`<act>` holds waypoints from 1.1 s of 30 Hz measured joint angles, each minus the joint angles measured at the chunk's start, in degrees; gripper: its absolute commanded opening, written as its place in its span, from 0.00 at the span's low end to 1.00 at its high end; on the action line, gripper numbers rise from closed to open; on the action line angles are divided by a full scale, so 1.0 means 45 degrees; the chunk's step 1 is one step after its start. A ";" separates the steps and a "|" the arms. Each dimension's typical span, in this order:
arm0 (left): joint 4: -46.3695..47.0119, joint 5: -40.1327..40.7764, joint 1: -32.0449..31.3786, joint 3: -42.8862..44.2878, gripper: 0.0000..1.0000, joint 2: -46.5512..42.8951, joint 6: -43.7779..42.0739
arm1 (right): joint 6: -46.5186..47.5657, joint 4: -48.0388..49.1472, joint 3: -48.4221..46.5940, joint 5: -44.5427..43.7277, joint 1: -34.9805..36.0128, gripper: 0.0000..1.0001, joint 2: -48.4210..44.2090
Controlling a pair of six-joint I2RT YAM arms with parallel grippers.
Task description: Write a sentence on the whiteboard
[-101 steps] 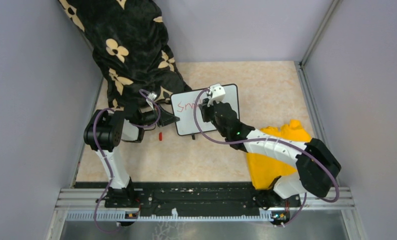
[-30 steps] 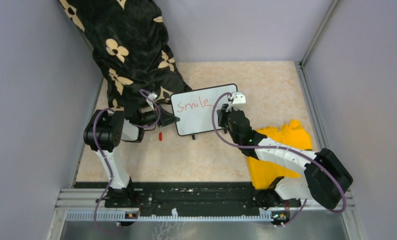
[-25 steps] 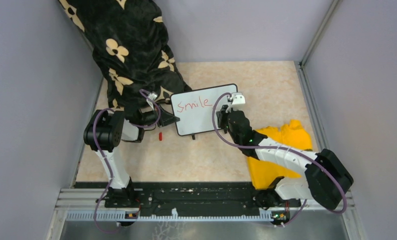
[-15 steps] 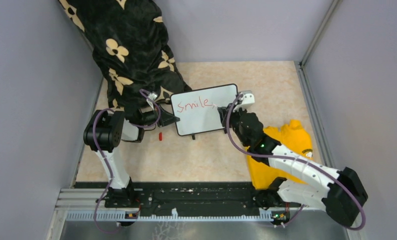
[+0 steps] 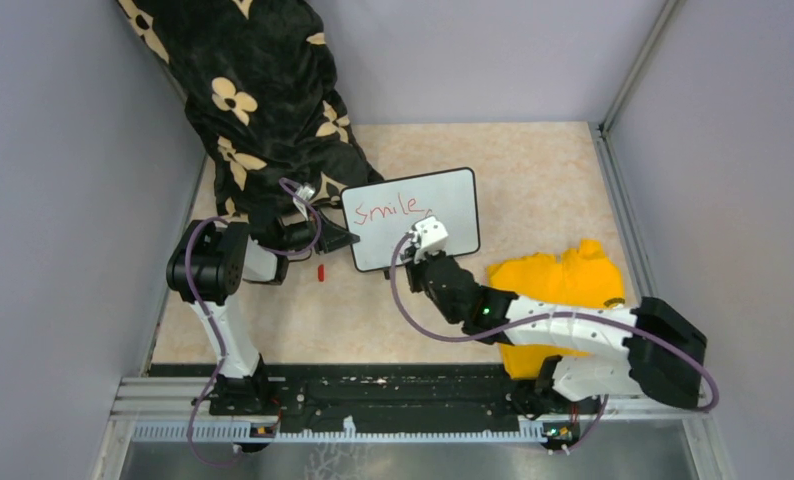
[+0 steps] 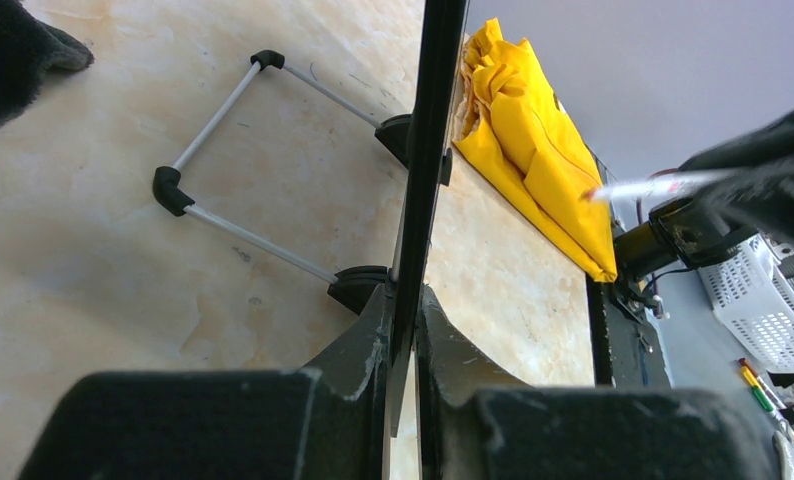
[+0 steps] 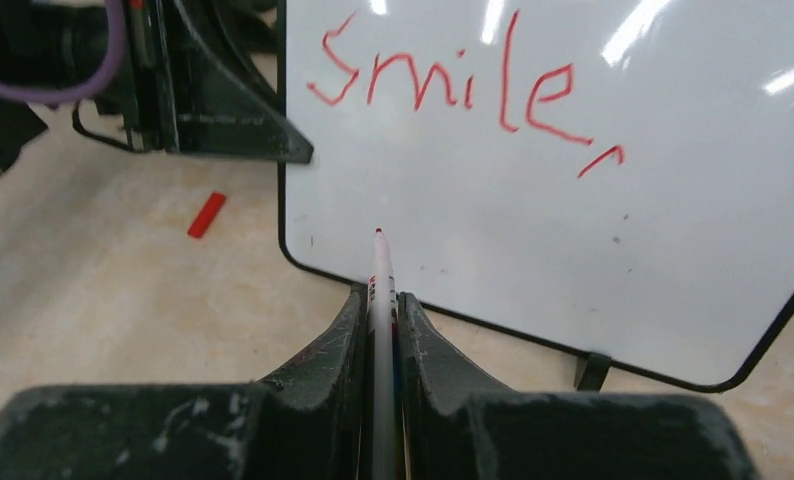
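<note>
Seen from above, the whiteboard (image 5: 451, 203) is standing mid-table, the sentence (image 5: 391, 209) reading only "Smile,". At the left wrist, the left gripper (image 6: 404, 312) is pinching the board's edge. At the right wrist, the right gripper (image 7: 378, 300) is clamping a red marker (image 7: 379, 262), its tip pointing at the board's lower left corner
</note>
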State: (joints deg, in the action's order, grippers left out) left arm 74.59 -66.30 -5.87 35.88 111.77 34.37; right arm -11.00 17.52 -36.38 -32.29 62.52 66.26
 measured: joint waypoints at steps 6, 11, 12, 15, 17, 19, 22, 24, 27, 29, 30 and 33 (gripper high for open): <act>-0.0015 0.0000 0.0000 0.0000 0.00 -0.0005 -0.0034 | -0.0019 0.0175 -0.0588 -0.0238 0.0772 0.00 0.2467; -0.0019 0.0000 0.0000 0.0000 0.00 -0.0005 -0.0044 | -0.0015 0.0510 -0.1370 -0.0355 0.0918 0.00 0.3716; -0.0015 0.0000 0.0000 0.0000 0.00 -0.0005 -0.0044 | -0.0019 0.0597 -0.1462 -0.0408 0.0918 0.00 0.3857; -0.0019 0.0000 0.0000 0.0000 0.00 -0.0005 -0.0053 | -0.0015 0.0874 -0.1719 -0.0651 0.0918 0.00 0.4221; -0.0019 0.0000 0.0000 0.0000 0.00 -0.0005 -0.0063 | -0.0019 0.0957 -0.1855 -0.0865 0.0918 0.00 0.4415; -0.0019 0.0000 0.0000 0.0000 0.00 -0.0005 -0.0073 | -0.0010 0.1030 -0.1933 -0.1001 0.0918 0.00 0.4580; -0.0019 0.0000 0.0000 0.0000 0.00 -0.0005 -0.0078 | -0.0015 0.1151 -0.1943 -0.1205 0.0918 0.00 0.4702; -0.0019 0.0000 0.0000 0.0000 0.00 -0.0005 -0.0078 | -0.0019 0.1171 -0.1943 -0.1302 0.0918 0.00 0.4726; -0.0019 0.0000 0.0000 0.0000 0.00 -0.0005 -0.0083 | -0.0024 0.1239 -0.1943 -0.1331 0.0918 0.00 0.4731; -0.0019 0.0000 0.0000 0.0000 0.00 -0.0005 -0.0078 | -0.0024 0.1336 -0.1943 -0.1336 0.0918 0.00 0.4775; -0.0019 0.0000 0.0000 0.0000 0.00 -0.0005 -0.0083 | -0.0029 0.1375 -0.1953 -0.1336 0.0918 0.00 0.4828; -0.0019 0.0000 0.0000 0.0000 0.00 -0.0005 -0.0083 | -0.0112 0.1350 -0.2142 -0.1404 0.0913 0.00 0.5115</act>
State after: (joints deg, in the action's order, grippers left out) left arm 74.50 -66.30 -5.87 35.88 111.74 34.00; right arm -11.51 23.59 -46.02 -38.61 66.63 89.27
